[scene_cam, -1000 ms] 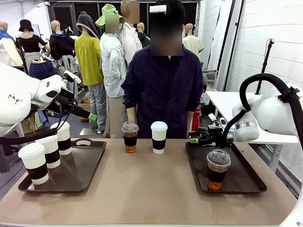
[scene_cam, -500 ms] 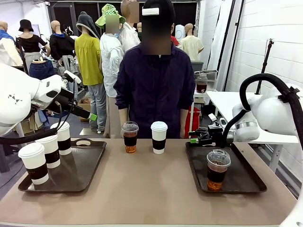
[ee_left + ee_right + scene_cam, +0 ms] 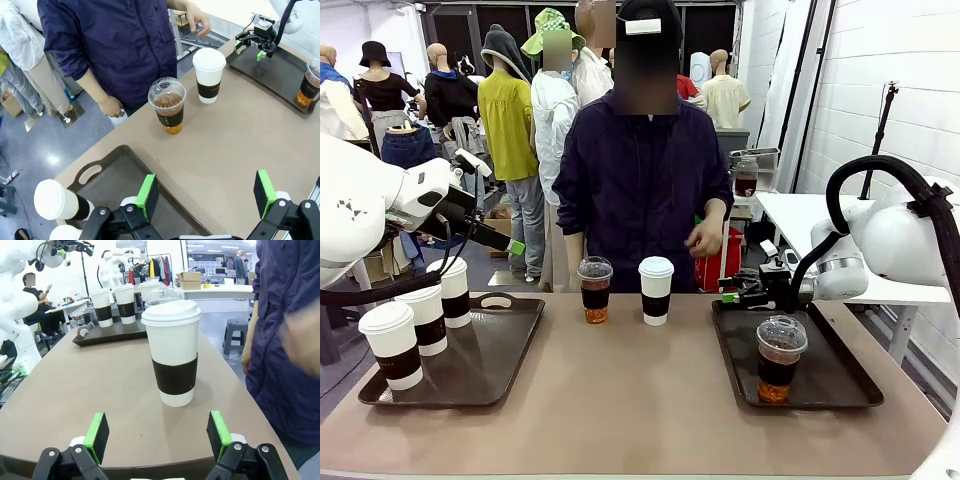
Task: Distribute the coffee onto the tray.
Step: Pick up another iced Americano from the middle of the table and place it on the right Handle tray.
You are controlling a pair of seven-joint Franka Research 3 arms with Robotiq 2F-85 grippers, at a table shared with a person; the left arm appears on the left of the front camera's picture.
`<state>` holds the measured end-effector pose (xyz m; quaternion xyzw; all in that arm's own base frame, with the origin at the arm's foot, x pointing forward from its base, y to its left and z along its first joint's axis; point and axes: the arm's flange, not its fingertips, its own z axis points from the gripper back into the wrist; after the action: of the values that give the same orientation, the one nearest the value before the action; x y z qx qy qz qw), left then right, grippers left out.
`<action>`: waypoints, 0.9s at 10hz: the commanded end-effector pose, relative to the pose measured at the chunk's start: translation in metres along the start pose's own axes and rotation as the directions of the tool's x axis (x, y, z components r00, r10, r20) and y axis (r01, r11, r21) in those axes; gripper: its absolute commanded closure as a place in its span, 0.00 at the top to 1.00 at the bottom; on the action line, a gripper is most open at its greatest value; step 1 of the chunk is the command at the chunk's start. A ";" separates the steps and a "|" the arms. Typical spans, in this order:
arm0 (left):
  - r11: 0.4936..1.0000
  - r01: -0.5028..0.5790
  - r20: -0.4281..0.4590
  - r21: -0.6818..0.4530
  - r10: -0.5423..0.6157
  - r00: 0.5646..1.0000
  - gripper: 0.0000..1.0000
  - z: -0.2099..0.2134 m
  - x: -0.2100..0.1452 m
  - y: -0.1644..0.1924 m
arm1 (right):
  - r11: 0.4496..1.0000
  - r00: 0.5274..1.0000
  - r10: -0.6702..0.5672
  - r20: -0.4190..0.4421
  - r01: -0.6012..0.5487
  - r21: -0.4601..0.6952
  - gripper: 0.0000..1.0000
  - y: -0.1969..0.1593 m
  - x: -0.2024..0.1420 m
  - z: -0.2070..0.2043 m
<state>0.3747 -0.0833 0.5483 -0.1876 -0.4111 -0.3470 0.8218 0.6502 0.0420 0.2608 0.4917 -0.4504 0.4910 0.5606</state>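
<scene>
The coffee stands in three places. Three white banded cups (image 3: pixel 425 318) sit on the left tray (image 3: pixel 490 365). A clear dome-lidded cup (image 3: pixel 594 289) and a white cup (image 3: pixel 656 290) stand mid-table at the far edge. Another clear cup (image 3: pixel 780 358) is on the right tray (image 3: pixel 825 385). My left gripper (image 3: pixel 508 244) hovers open above the left tray; its pads (image 3: pixel 147 195) frame bare table short of the clear cup (image 3: pixel 170 105). My right gripper (image 3: pixel 735 293) is open over the right tray's far left corner, its wrist view facing the white cup (image 3: pixel 172 352).
A person in a dark jacket (image 3: pixel 645 190) stands at the far edge behind the two middle cups, one hand (image 3: pixel 703 238) raised at waist height. A white table (image 3: pixel 810 215) stands behind on the right.
Both arms and all cups stay put. The person has shifted slightly left and brought a hand up in front of the body.
</scene>
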 end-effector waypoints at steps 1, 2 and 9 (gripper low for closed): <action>1.000 -0.006 0.001 -0.008 0.006 1.000 1.00 0.000 -0.001 0.001 | 1.000 1.000 0.000 0.001 0.000 0.001 1.00 0.000 0.000 -0.001; 1.000 -0.006 0.001 -0.008 0.006 1.000 1.00 0.000 -0.001 0.001 | 1.000 1.000 0.000 0.001 0.000 0.001 1.00 0.000 0.000 -0.001; 1.000 -0.006 0.001 -0.008 0.006 1.000 1.00 0.000 -0.001 0.001 | 1.000 1.000 0.000 0.001 0.000 0.001 1.00 0.000 0.000 -0.001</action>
<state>0.3747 -0.0833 0.5483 -0.1876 -0.4111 -0.3470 0.8218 0.6502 0.0420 0.2608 0.4917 -0.4504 0.4910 0.5606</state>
